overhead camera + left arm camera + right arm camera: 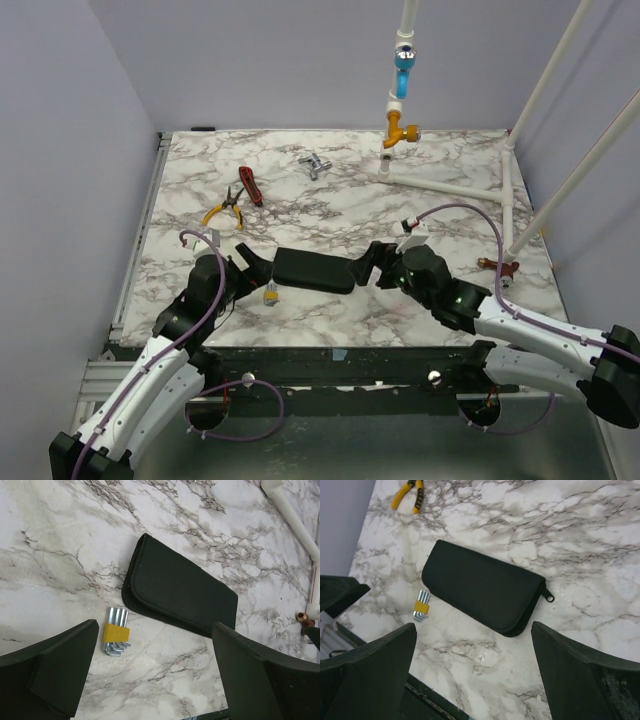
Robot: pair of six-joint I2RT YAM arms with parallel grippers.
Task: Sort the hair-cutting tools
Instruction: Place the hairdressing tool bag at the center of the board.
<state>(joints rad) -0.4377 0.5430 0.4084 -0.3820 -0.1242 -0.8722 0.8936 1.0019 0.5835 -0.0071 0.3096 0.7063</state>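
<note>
**tinker_dan:** Dead centre on the marble-pattern table (330, 215) there's a flat black zipped fabric pouch (312, 270), lying closed. The left gripper (243, 270) sits at the pouch's left end and the right gripper (375, 262) at its right end. Both have their fingers spread wide with nothing between them.

**marlo88:** Where are the actual hair tools though?

**tinker_dan:** Can't spot any, just a small silver crossed metal piece (315, 165), well beyond the pouch on the far side from the arms. It looks like a stubby metal fitting, not scissors. Can't make out a comb in any view.

**marlo88:** And the other bits?

**tinker_dan:** A bundle of silver hex keys with a yellow band (116, 636) lies just beside the pouch's near-left corner, not touching it. Yellow-handled pliers (224, 208) are beyond the pouch's left end, with a red-handled tool (250, 185) right next to them. A little brass-coloured fitting (497, 265) is well off to the pouch's right.
</note>
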